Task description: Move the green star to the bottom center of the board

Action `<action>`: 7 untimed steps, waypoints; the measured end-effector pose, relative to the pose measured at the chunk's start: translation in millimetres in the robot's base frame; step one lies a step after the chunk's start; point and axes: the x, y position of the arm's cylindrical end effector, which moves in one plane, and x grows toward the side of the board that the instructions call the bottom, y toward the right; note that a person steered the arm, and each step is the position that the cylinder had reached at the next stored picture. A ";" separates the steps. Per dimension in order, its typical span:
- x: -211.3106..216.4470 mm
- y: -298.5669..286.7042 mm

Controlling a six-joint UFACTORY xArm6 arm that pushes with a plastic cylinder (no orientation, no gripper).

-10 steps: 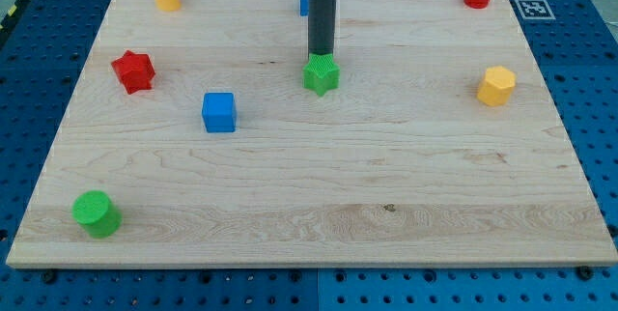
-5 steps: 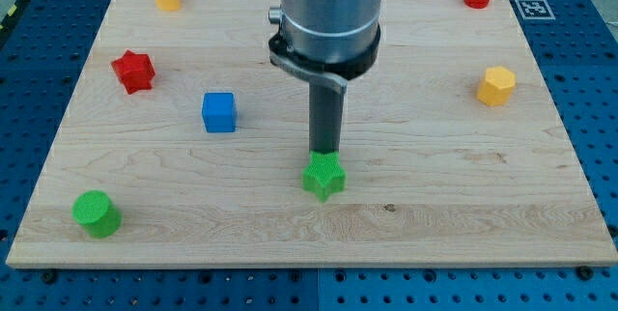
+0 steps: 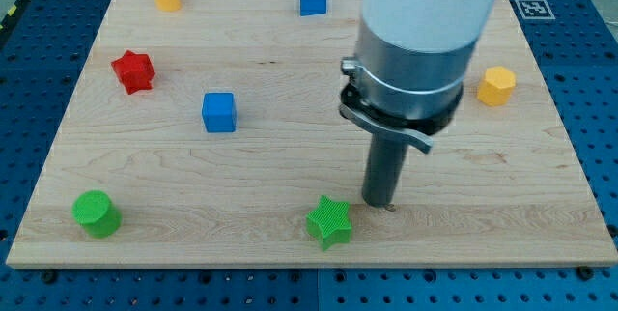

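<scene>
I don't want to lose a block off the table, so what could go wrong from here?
1. The green star sits close to the board's bottom edge; another downward push might tip it off.
2. My tip stands just up and to the view's right of the star, apart from it; a sideways sweep to the left could knock the star off centre.
3. My arm hides the top right of the board, so any block there goes unseen.
</scene>
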 end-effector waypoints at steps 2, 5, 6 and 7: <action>54.0 1.2; 53.4 -51.2; 53.2 -64.0; 53.2 -64.5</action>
